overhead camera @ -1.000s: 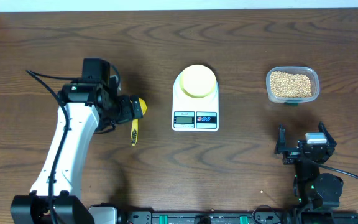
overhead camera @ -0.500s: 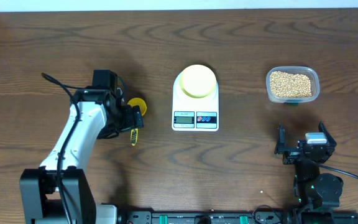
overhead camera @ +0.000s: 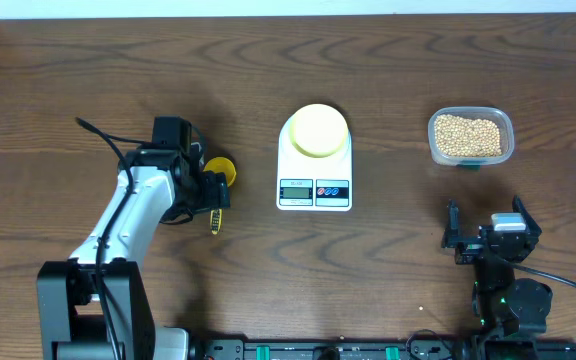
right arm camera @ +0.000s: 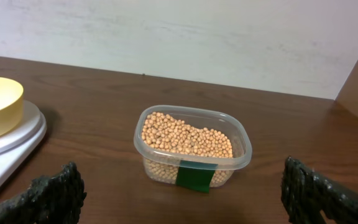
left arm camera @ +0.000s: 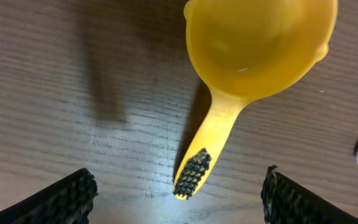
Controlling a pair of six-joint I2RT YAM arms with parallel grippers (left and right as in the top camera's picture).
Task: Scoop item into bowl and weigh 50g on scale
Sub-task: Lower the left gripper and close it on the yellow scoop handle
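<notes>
The left gripper [left arm camera: 180,198], jaws wide apart, hangs over the yellow scoop [left arm camera: 257,53]. Its handle [left arm camera: 219,124] lies between them, untouched, and points to 7 o'clock. The beans [overhead camera: 468,134] sit at 3 o'clock of the scale [overhead camera: 314,190], near the right gripper [overhead camera: 488,230], jaws apart too.

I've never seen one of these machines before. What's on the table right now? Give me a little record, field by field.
scoop: yellow, empty, lying on the table left of the scale
left tool: open, fingers either side of the scoop's handle, not gripping it
scale: white, mid-table, carrying the bowl
bowl: pale yellow-green, looks empty from above
beans: all in the clear container, right of the scale
right tool: open, holding nothing, facing the clear container
</notes>
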